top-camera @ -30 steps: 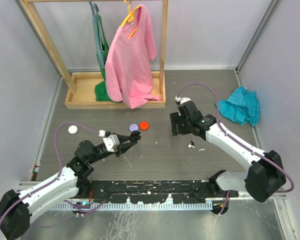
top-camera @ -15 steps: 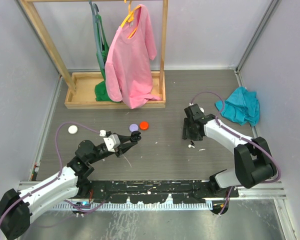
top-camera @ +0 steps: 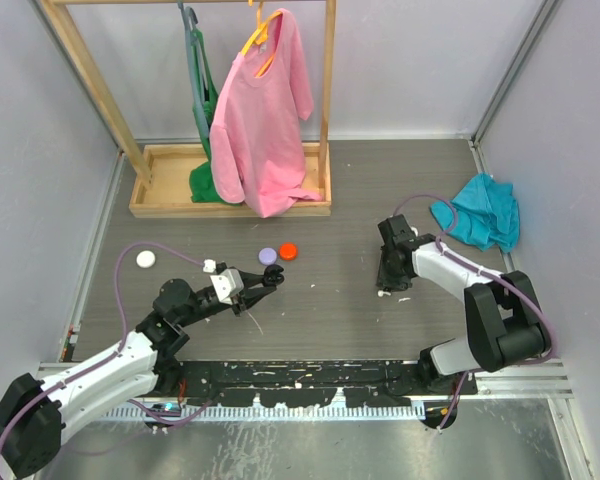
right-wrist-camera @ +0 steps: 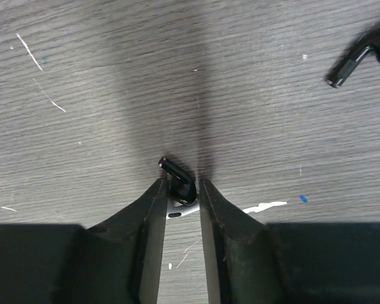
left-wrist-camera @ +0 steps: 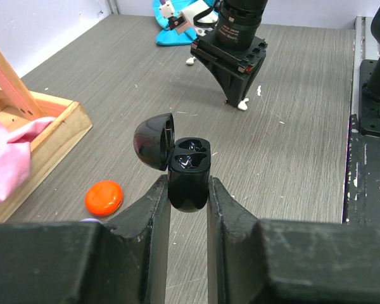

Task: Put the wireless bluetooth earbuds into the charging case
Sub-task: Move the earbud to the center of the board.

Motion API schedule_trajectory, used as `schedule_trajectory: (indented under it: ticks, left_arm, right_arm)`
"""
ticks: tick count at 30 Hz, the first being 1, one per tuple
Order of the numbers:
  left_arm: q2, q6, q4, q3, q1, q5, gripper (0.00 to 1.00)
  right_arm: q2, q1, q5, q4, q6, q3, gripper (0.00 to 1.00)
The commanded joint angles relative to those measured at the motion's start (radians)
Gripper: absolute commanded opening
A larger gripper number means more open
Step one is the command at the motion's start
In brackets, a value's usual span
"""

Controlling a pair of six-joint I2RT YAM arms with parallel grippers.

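open charging case (left-wrist-camera: pixel 190 170), apparently empty

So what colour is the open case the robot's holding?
The case is black, shown best in the left wrist view.

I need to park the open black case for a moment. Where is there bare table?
Free: between the left gripper holding the charging case and the right gripper; also between the wooden tray and teal cloth. Crowded: by the lilac case and red case, and around the right gripper, closing on a dark earbud with a white earbud beside.
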Motion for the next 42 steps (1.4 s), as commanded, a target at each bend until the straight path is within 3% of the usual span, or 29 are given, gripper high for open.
schedule_trajectory:
  ticks: [1,13,24,33,42]
  left_arm:
    - [-0.002,0.015,0.022,0.04,-0.004,0.016,0.0]
    - [-0.008,0.015,0.013,0.042,-0.003,0.019,0.0]
    - [-0.012,0.014,0.013,0.042,-0.004,0.025,0.0]
    - [-0.019,0.01,0.012,0.041,-0.003,0.036,0.0]
    - [-0.023,0.01,0.014,0.039,-0.004,0.036,0.0]
  right_arm:
    - [0.012,-0.003,-0.043,0.041,0.01,-0.005,0.31]
    - [0.059,0.024,-0.107,0.071,-0.061,0.087,0.19]
    - [0.163,0.287,-0.097,0.051,-0.123,0.217,0.19]
    - [0.249,0.447,-0.054,0.012,-0.184,0.265,0.26]
    - [0.259,0.486,0.03,-0.047,-0.209,0.276,0.41]
